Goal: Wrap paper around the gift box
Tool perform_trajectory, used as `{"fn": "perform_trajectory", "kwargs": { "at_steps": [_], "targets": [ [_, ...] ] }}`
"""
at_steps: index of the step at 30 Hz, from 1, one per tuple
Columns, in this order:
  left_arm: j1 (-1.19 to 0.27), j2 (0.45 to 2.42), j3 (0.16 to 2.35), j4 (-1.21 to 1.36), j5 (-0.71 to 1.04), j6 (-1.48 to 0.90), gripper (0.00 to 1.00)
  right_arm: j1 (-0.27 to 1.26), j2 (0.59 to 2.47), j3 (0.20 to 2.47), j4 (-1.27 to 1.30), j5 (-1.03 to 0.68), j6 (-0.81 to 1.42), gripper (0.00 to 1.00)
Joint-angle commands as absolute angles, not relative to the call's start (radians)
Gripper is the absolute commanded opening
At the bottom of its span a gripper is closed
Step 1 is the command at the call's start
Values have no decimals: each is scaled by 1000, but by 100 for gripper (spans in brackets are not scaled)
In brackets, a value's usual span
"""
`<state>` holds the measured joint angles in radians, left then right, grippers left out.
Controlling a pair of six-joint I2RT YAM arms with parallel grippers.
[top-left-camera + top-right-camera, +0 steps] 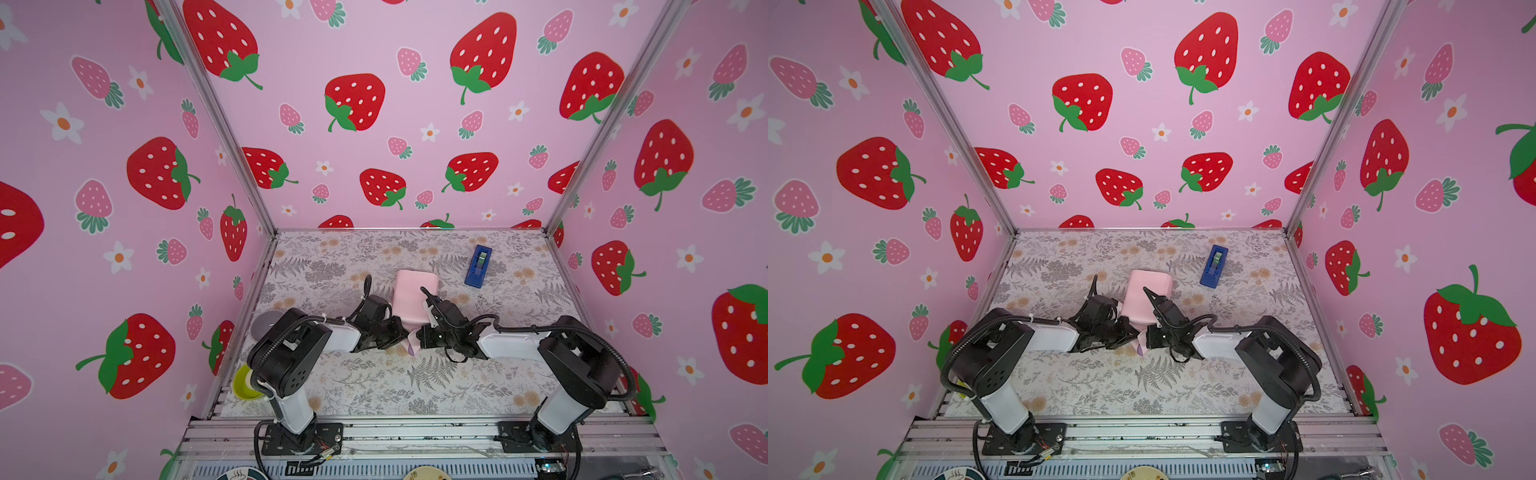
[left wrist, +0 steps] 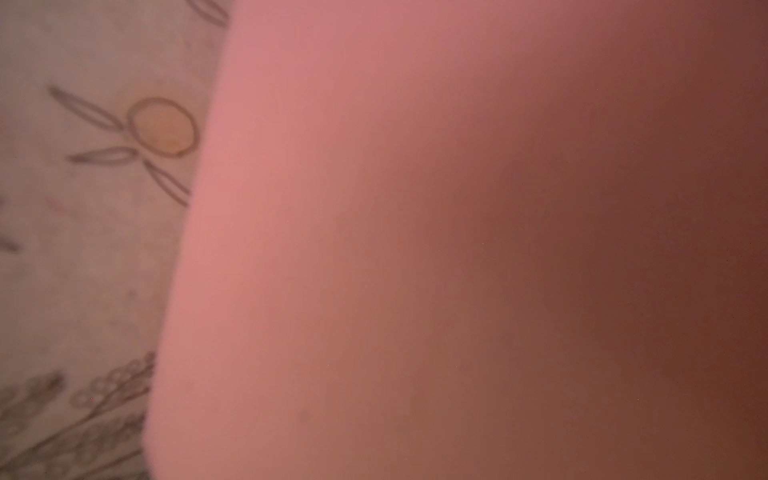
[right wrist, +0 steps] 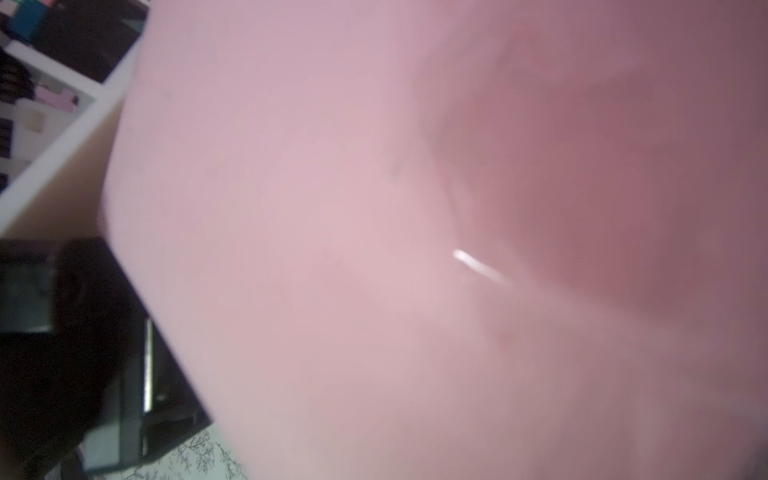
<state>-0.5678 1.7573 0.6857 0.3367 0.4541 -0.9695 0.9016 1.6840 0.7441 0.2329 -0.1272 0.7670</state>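
The paper [image 1: 415, 295] lies folded in the middle of the table, pale pink face up, humped over something it covers. The gift box is hidden. A small lilac flap [image 1: 411, 348] of the paper sticks out at its near end, seen in both top views. My left gripper [image 1: 401, 330] and right gripper [image 1: 420, 333] meet at that near end from either side, both shut on the paper, fingertips hidden by it. Blurred pink paper [image 2: 415, 249] fills the left wrist view, and the paper [image 3: 332, 249] likewise fills most of the right wrist view.
A blue tape dispenser [image 1: 478, 266] lies at the back right of the floral table [image 1: 415, 386]. A yellow-green bowl [image 1: 243, 382] and a grey round lid [image 1: 264, 324] sit by the left wall near the left arm's base. Strawberry-print walls enclose three sides.
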Motion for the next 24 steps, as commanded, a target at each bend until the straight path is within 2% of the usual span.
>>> {"fn": "perform_trajectory", "kwargs": {
  "at_steps": [1,24],
  "targets": [
    [-581,1796,699,248,423,-962,8,908,1710,771,303,-110,811,6],
    [-609,1730,715,148,397,-936,8,907,1778,780,343,-58,863,5]
  ]
}}
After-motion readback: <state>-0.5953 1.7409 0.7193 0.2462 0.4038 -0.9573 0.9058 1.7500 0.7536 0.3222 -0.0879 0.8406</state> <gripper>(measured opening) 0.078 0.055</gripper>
